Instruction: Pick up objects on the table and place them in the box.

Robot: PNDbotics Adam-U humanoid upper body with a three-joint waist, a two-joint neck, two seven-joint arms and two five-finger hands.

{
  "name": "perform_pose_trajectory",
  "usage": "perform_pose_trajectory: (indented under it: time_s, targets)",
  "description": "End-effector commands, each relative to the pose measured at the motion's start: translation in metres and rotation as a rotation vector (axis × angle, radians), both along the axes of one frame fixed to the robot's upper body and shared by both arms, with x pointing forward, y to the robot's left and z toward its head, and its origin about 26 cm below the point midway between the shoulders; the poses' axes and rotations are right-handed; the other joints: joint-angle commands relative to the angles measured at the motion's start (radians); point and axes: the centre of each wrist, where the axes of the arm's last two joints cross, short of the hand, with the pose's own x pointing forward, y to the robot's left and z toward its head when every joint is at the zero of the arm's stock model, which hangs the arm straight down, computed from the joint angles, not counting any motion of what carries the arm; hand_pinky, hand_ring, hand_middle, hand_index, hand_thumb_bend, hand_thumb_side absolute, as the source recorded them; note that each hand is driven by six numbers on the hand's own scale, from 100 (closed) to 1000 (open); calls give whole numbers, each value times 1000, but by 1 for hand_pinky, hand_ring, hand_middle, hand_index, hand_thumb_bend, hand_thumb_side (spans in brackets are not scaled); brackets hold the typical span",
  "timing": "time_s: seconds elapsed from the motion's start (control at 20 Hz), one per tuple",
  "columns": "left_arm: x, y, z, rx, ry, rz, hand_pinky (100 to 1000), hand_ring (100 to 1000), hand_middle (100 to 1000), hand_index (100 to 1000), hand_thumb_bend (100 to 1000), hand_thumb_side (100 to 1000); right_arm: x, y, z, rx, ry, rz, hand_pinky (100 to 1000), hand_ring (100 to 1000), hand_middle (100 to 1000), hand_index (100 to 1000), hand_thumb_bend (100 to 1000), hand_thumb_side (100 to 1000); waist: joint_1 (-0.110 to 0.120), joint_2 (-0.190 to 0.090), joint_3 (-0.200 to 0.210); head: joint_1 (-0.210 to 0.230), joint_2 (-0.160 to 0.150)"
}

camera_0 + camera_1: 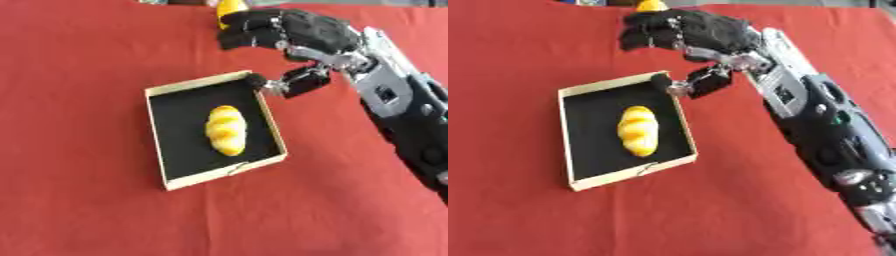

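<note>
At twelve o'clock beyond the box (161, 131), which holds a bread roll (226, 130), the right robot hand (293, 31) curls over a yellow object (230, 7); grasp uncertain, it might slip free.

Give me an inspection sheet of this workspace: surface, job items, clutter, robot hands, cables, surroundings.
Surface: red tablecloth covering the whole table.
Job's things: shallow box with pale rim and black floor, left of centre; a yellow bread roll lies inside it. A second yellow object sits at the far edge, mostly hidden behind the right robot hand.
Clutter: nothing seen.
Robot hands: right robot hand reaches over the far edge beyond the box, fingers stretched out near the yellow object, not holding it. Its thumb is over the box's far right corner. Left robot hand not in view.
Cables: nothing seen.
Surroundings: only a blurred strip beyond the table's far edge.
</note>
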Motion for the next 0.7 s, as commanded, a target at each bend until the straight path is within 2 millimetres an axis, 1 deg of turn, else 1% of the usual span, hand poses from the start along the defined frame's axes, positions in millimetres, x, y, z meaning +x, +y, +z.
perform_pose_trajectory:
  time_s: [0.05,0.15,0.3,0.35,0.4,0.5,0.7]
  targets:
    - [-2,0,7,7,-19,-5,838,841,684,806,100,717,4,4,26,68,33,-31,896,1000,878,932,100,100,6,-30,4,-4,0]
    - [-2,-1,7,7,-20,-8,838,841,684,805,100,717,16,10,35,47,58,-90,895,1000,881,934,100,100,6,-32,8,-9,0]
    - [-2,-1,8,9,-21,-11,838,841,684,805,100,716,38,15,37,0,71,-181,896,1000,886,938,100,100,6,-32,16,-14,-5]
    - [-2,-1,8,9,-22,-12,838,841,684,805,100,716,43,15,35,-10,67,-196,896,1000,886,938,100,100,6,-32,16,-15,-5]
    - [-2,-1,8,10,-23,-12,838,840,684,806,100,715,48,14,34,-22,71,-223,898,1000,894,942,100,146,6,-33,19,-16,-6]
    - [-2,-1,9,14,-26,-12,838,840,684,806,100,714,63,11,30,-50,91,-311,897,1000,895,944,100,149,6,-35,24,-20,-7]
    - [-2,-1,9,14,-25,-10,838,840,684,806,100,715,82,3,13,-78,106,-416,901,1000,901,952,100,198,4,-36,28,-22,-13]
